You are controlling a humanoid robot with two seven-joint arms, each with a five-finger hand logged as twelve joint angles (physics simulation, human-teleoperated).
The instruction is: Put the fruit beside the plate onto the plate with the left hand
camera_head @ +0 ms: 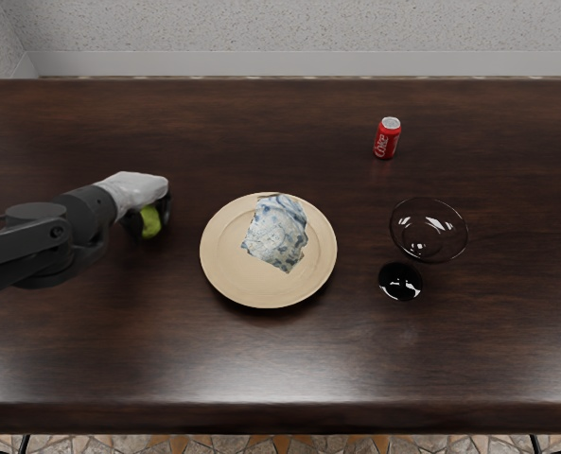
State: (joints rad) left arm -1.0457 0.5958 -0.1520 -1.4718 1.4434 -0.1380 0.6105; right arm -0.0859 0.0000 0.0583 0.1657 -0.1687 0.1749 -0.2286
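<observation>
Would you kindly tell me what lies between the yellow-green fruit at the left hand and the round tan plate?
Nothing: in the head view, only bare dark wooden table separates the yellow-green fruit from the round tan plate.

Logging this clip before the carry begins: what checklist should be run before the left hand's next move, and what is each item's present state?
1. Left hand closed around the fruit: ok.
2. Fruit lifted off the table: cannot tell.
3. Stretch of table between fruit and plate free of objects: ok.
4. Bare room on the plate: ok on its left side; a crumpled blue-white item takes up the middle.
5. Can and glass bowl lie beyond the plate, off that path: ok.
6. Fruit on the plate: not ok, not yet done.
</observation>
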